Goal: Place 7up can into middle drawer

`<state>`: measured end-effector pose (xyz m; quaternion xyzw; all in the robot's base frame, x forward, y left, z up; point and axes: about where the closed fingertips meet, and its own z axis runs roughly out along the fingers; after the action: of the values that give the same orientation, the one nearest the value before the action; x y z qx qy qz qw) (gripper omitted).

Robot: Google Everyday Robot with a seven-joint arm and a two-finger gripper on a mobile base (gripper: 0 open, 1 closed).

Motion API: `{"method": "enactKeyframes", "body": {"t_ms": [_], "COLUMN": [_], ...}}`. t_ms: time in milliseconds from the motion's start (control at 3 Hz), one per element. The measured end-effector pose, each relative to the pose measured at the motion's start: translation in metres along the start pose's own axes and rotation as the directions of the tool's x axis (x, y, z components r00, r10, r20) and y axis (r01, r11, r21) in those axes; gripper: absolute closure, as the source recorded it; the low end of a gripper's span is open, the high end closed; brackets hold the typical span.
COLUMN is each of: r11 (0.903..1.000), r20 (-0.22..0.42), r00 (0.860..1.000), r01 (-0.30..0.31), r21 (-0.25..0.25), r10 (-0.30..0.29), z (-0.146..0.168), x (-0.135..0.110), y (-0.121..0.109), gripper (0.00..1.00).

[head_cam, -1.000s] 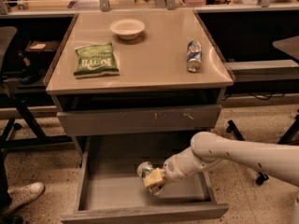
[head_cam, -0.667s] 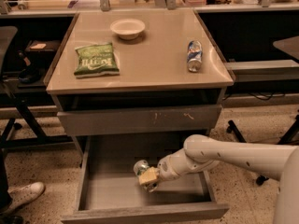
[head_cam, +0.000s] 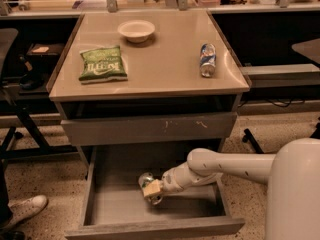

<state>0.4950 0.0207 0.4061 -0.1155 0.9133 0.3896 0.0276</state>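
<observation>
The camera view looks down on a beige counter [head_cam: 167, 66] with drawers under it. At the back of the counter stands a pale bowl [head_cam: 136, 30]. A green chip bag [head_cam: 102, 64] lies flat near the left edge. A blue can [head_cam: 207, 60] lies on its side near the right edge, well apart from both.

Below the counter top is a dark gap, and under that a grey scratched front [head_cam: 150, 128] with small orange marks right of its middle. It is pushed in.

Beneath it the drawer [head_cam: 89, 196] is pulled far out, so its deep rectangular tray shows from above. The plain front wall is nearest the camera.

The white arm [head_cam: 227, 165] comes in from the robot's body [head_cam: 295, 194] at the right and reaches leftward over the drawer's right wall into the tray. The hand [head_cam: 151, 190] sits near the middle of the tray, a little toward its back. It is closed around the 7up can [head_cam: 145, 178], whose silvery round end shows just above and left of a yellowish finger [head_cam: 153, 188]. The 7up can is inside the drawer's outline. Whether it touches the tray floor cannot be told.

On the speckled floor at the lower left is a white shoe [head_cam: 22, 209]. A dark chair [head_cam: 7, 41] stands at the left edge.
</observation>
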Motion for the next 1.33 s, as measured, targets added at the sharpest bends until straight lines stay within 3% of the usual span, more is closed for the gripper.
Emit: {"method": "enactKeyframes", "body": {"t_ms": [333, 667, 1333], "r11": [0.9995, 0.9993, 0.9993], "r20": [-0.004, -0.006, -0.006], "r00": [1.000, 0.999, 0.999], "r01": [-0.030, -0.037, -0.037], "r21": [0.004, 0.005, 0.005], "r10": [0.030, 0.037, 0.037], "z": [0.0160, 0.0198, 0.0198], "x": [-0.0006, -0.0006, -0.0005], "y": [-0.0119, -0.0146, -0.0146], "gripper": [1.00, 0.90, 0.43]}}
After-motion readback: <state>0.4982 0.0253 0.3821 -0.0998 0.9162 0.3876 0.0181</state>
